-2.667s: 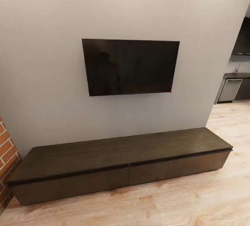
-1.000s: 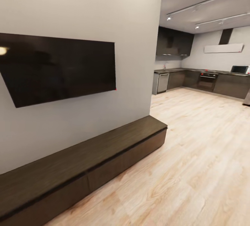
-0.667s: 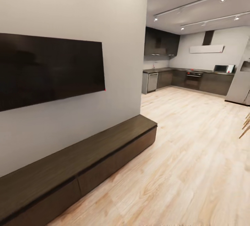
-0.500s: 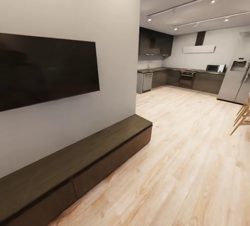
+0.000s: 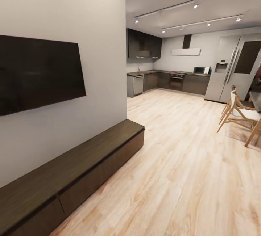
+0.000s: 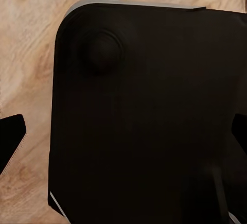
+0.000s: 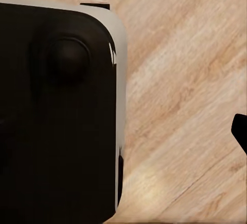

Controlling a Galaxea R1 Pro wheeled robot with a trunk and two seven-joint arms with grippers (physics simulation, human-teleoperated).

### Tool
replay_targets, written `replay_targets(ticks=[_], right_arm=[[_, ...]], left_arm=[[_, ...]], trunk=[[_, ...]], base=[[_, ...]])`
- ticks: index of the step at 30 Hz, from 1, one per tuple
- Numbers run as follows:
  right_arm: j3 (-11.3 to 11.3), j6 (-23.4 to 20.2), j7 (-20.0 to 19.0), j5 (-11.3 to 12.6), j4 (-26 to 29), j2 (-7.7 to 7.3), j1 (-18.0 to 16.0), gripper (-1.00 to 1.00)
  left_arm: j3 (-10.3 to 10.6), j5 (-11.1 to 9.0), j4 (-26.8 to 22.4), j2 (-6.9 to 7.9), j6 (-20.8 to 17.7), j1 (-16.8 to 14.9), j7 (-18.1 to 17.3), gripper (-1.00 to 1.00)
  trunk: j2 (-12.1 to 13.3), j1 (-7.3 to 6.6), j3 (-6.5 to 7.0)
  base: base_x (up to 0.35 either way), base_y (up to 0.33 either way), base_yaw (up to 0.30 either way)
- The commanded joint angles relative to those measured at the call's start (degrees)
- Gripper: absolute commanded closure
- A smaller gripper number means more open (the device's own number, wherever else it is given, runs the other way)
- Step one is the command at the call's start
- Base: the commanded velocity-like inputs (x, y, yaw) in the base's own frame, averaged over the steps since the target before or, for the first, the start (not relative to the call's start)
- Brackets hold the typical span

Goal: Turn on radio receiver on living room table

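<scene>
We see no radio receiver yet, so our search could go wrong: the kitchen [image 5: 170,80] ahead is the wrong room, and continuing there wastes the trip. The wooden chairs [image 5: 237,114] at the right could snag our base if we swing wide. Against the earlier pictures, our view has turned right: the TV [image 5: 38,73] and dark bench [image 5: 72,167] slide left, the fridge [image 5: 232,69] appears. Our fingers are open.

The pale wood-plank floor [image 5: 188,178] carries a long dark-brown wooden bench [image 5: 72,171] and light wooden chairs [image 5: 237,114].
</scene>
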State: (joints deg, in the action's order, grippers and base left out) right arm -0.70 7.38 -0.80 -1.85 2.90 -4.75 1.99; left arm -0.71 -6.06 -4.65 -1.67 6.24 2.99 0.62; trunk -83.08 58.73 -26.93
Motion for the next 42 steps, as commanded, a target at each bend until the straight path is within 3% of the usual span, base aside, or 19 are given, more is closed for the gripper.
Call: replay_targets(ticks=[1,42], right_arm=[[0.0,0.0,0.0,0.0,0.0,0.0,0.0,-1.0],[-0.1,0.0,-0.1,0.0,0.0,0.06,0.0,-1.0]], left_arm=[[0.0,0.0,0.0,0.0,0.0,0.0,0.0,-1.0],[0.0,0.0,0.1,-0.39,0.0,0.0,0.1,-1.0]], trunk=[[0.0,0.0,0.0],[0.0,0.0,0.0]], base=[[0.0,0.0,-0.287],[0.0,0.0,-0.288]])
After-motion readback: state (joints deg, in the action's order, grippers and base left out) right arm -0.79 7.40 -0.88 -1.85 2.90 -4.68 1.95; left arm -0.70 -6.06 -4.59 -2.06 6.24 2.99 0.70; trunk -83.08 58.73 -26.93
